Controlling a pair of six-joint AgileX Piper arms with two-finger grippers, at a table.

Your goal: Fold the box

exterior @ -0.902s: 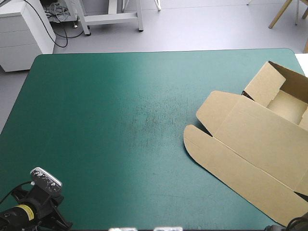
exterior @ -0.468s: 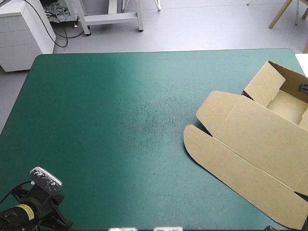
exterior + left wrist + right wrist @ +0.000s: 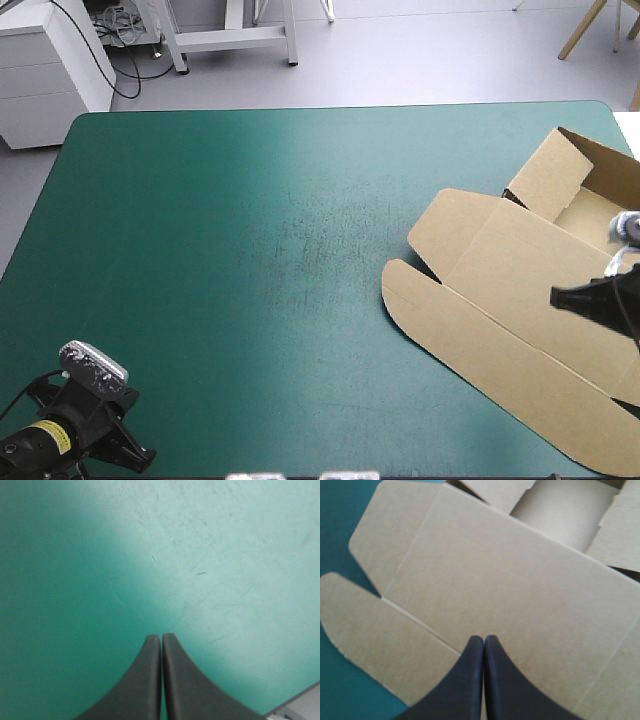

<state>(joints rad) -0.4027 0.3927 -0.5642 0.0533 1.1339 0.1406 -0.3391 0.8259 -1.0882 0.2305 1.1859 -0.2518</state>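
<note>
The brown box lies at the table's right side as an open tray with raised walls, its lid and rounded flaps flat toward the table's middle. My right gripper comes in from the right edge and hovers over the flat lid, shut with nothing between its black fingers. In the right wrist view the gripper forms one pointed arch above the lid panel, with the tray beyond it. My left gripper stays at the front left corner. In its own view the left gripper is shut over bare teal-green cover.
The box reaches the table's right edge and nearly the front right corner. Scuff marks show on the teal-green cover at the table's middle.
My right gripper has come into the high view from the right, moving over the box lid, and its fingers have shut. The left arm has barely shifted.
</note>
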